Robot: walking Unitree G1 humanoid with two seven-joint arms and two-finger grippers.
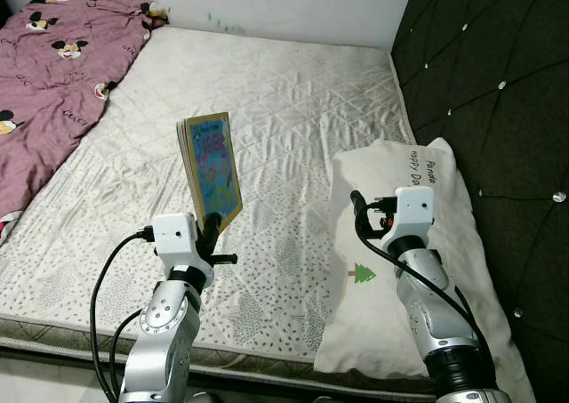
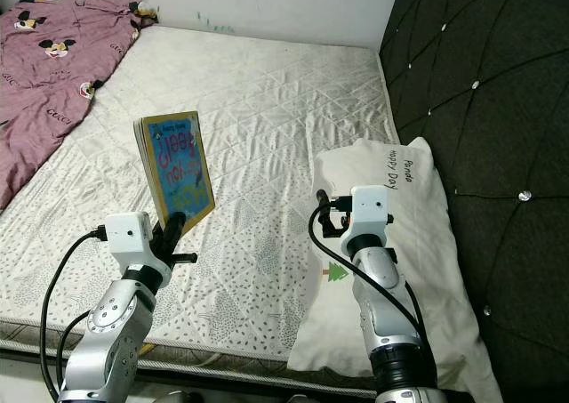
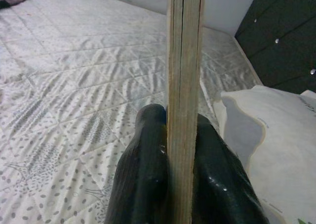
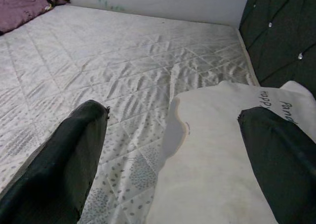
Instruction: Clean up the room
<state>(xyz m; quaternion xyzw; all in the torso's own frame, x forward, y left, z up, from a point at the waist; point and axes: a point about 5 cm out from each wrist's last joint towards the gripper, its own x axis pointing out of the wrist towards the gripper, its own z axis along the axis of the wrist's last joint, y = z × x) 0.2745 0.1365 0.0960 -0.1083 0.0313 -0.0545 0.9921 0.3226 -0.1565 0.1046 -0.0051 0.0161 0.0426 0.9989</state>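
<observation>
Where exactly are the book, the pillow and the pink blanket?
book (image 1: 213, 167): left eye view, middle of its colourful cover.
pillow (image 1: 400, 270): left eye view, its white top face.
pink blanket (image 1: 53, 74): left eye view, its patterned middle.

Head stereo eyes look down over the mattress (image 1: 293, 136); both close wrist cameras show part of its pillow (image 4: 222, 150).

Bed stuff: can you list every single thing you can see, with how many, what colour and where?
Book: one, colourful cover, held upright above the mattress.
Mattress: one, white quilted, with grey dotted patches near the front edge.
Pillow: one, white with a small green tree print, at the mattress's right side by the headboard.
Blanket: one, maroon with cartoon mice, at the far left.
Headboard: one, black, tufted, on the right.
Wall: white, behind the bed.
Left gripper: shut on the book.
Right gripper: open, above the pillow's edge.
</observation>
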